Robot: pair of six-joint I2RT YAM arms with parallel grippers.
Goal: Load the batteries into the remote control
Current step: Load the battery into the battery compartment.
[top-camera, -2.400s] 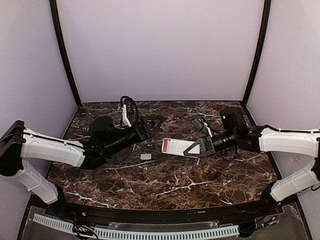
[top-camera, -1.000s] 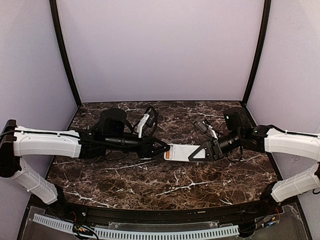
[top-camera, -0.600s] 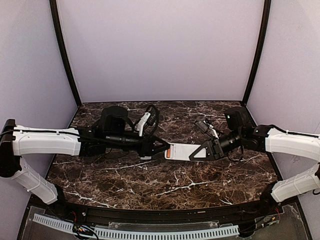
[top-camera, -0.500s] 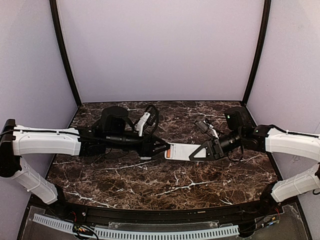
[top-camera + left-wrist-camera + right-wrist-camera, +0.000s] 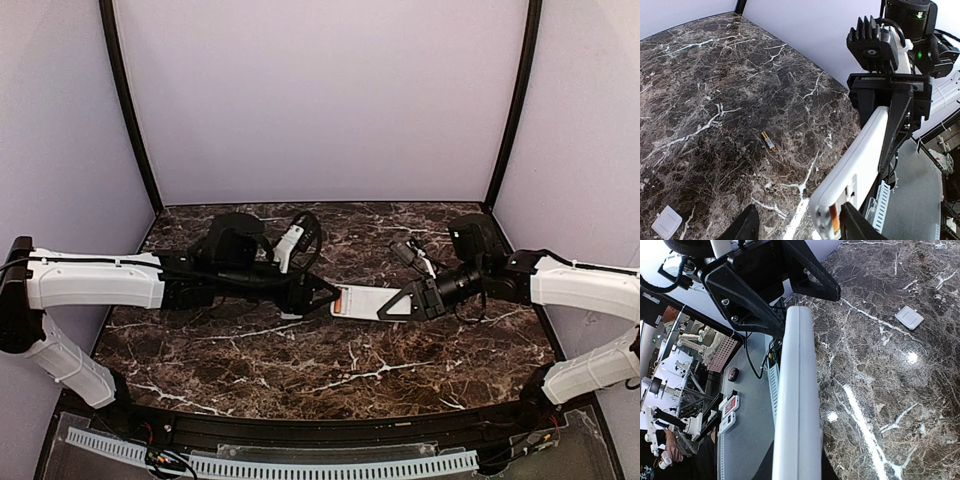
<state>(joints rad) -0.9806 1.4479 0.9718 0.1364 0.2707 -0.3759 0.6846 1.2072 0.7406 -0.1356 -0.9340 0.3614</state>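
right gripper (image 5: 402, 300) is clamped on the remote control (image 5: 365, 302) at one end, holding it off the table (image 5: 300, 370) with the long axis pointing at the left gripper (image 5: 322, 293). left fingers (image 5: 747, 227) are spread and straddle the remote's free end. There's a visible gap on one side; the other finger sits close to the remote's edge, can't tell if it touches. orange battery (image 5: 834, 218) sits in the open bay at that free end, between the left fingers. second battery (image 5: 768, 141) lies loose on the marble ahead of the left gripper, well apart from the remote. small white cover (image 5: 666, 222) lies flat on the table, off to the left gripper's side. Open marble runs from both grippers to the back wall (image 5: 320, 100).
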